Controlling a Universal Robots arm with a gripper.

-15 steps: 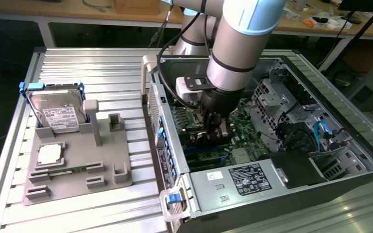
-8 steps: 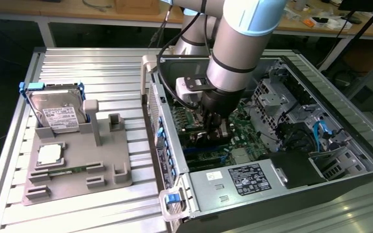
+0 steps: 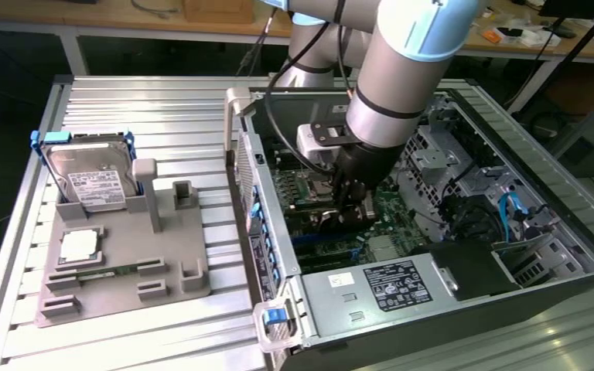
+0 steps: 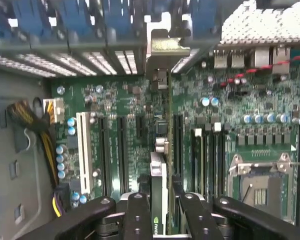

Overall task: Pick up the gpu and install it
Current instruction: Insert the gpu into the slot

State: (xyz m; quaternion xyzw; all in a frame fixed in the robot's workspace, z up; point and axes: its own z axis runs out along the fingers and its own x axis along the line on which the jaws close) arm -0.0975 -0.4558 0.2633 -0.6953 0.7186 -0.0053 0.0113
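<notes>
The gripper [image 4: 162, 207] pinches the gpu [image 4: 160, 172] by its upper edge, with 2 fingers pressed against its faces. The card stands edge-on over the motherboard [image 4: 115, 100], among the long black expansion slots [image 4: 178, 145]. I cannot tell whether its contacts have entered one. Beyond, its silvery bracket [image 4: 162, 47] meets the rear openings of the computer case [image 3: 266, 193]. Pickup looks done and insertion is the step in hand. It calls for the card edge held square over its slot and a straight push. Farther off, a hard drive [image 3: 89, 182] sits in a grey fixture [image 3: 121, 274] on the worktop [image 3: 142, 100].
</notes>
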